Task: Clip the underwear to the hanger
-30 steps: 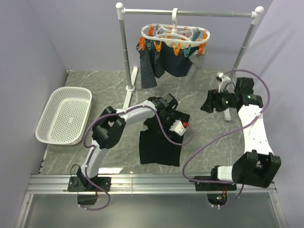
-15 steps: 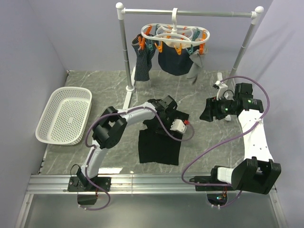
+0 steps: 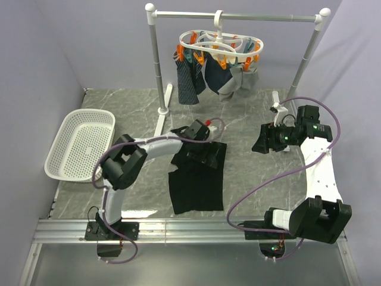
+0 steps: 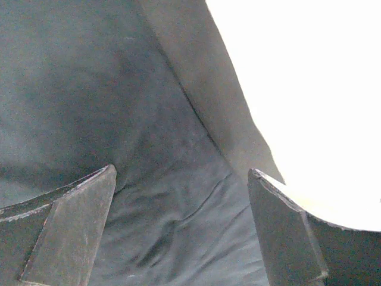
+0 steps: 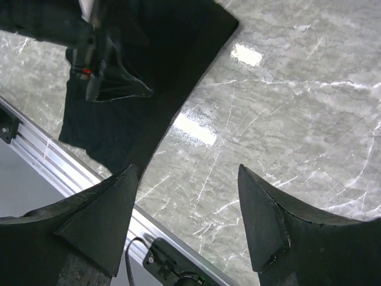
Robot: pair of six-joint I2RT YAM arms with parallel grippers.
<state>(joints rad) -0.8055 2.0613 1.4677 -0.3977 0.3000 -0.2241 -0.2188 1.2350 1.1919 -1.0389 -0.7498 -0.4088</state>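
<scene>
Jaws stand open on both arms, empty: left gripper close over the underwear, right gripper above the table.

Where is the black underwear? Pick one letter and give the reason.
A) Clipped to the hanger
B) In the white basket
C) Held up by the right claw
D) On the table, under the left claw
D: the underwear lies spread on the table, with the open left claw right over its upper part.
</scene>
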